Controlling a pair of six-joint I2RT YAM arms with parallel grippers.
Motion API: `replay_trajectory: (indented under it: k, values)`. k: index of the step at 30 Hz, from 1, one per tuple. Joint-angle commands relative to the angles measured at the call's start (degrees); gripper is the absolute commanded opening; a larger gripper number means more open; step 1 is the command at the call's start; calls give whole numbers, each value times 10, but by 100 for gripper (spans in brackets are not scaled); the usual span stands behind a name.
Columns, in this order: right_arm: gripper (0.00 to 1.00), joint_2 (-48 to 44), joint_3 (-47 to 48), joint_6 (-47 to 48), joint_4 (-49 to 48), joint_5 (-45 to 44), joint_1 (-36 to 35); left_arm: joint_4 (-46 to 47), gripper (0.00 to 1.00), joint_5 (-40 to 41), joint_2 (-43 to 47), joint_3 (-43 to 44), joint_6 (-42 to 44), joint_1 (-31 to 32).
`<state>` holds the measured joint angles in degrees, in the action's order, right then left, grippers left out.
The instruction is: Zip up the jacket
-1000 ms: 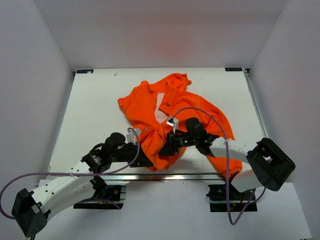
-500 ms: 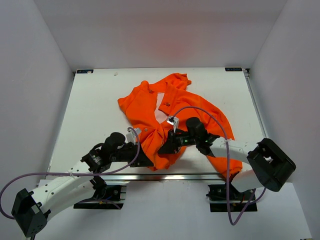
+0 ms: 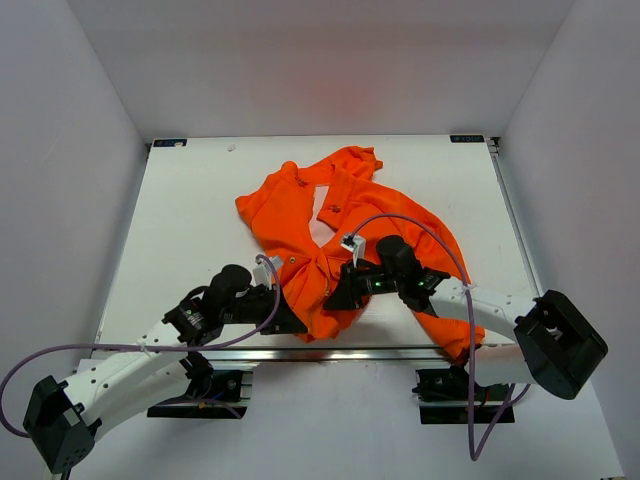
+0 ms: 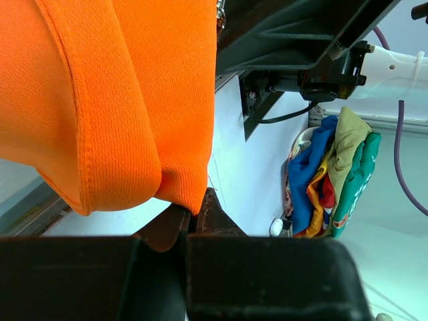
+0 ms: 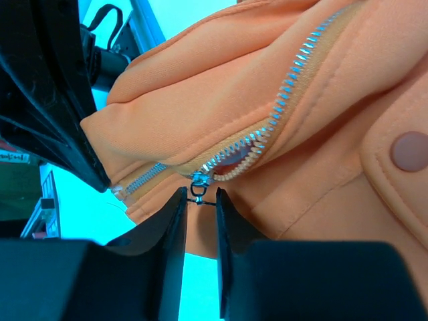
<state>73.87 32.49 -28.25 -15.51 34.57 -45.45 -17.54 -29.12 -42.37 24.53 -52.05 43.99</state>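
The jacket (image 3: 330, 215) lies rumpled on the table (image 3: 180, 220) ahead of both claws, with its near hem reaching them. Our left claw (image 4: 190, 217) is clamped on that hem (image 4: 120, 190), and the fabric folds up and away from its tips. Our right claw (image 5: 199, 197) has its jaws narrowly apart, and the zipper pull (image 5: 198, 194) hangs right between the tips. We cannot tell whether they actually pinch it. Just beyond the tips sits the slider (image 5: 198, 179). On one side of it a short run is meshed; on the other the open teeth (image 5: 294, 80) fan away up the front.

We judge the step in hand to be securing the pull and drawing it along the track. We should close on the tab itself, not on cloth, then draw away from the left claw in line with the teeth, using that claw as a taut anchor. Fabric bunched ahead of the slider could jam it, so slow, straight travel is wise.
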Motion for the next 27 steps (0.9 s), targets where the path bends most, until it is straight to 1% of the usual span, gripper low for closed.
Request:
replay_trajectory:
  k: [1,2,3,5,6,8,16,19,21,25,27]
  values:
    - [24,0,12,10,-16,28,-2,15,0,-2,0,15,-2,0]
    - [31,8,12,10,-26,38,-2,15,0,-5,0,15,-2,0]
    - [40,12,11,6,-49,45,-2,16,0,-7,-2,17,-2,0]
    - [45,23,12,3,-64,46,-2,18,0,-9,-3,17,-2,0]
    - [51,27,13,3,-69,45,-2,17,0,-10,-2,18,-1,1]
    - [58,38,13,4,-86,42,0,17,0,-13,0,21,1,0]
    - [59,64,-6,-25,-188,99,20,6,0,-11,11,31,2,0]
    - [51,72,-6,-32,-196,112,25,3,0,-9,10,33,3,1]
    - [41,73,-8,-30,-197,114,25,3,0,-9,10,34,2,0]
    - [40,55,-13,-22,-182,107,26,1,0,-7,10,35,2,0]
    - [39,45,-16,-13,-153,89,26,-1,0,-4,11,36,3,0]
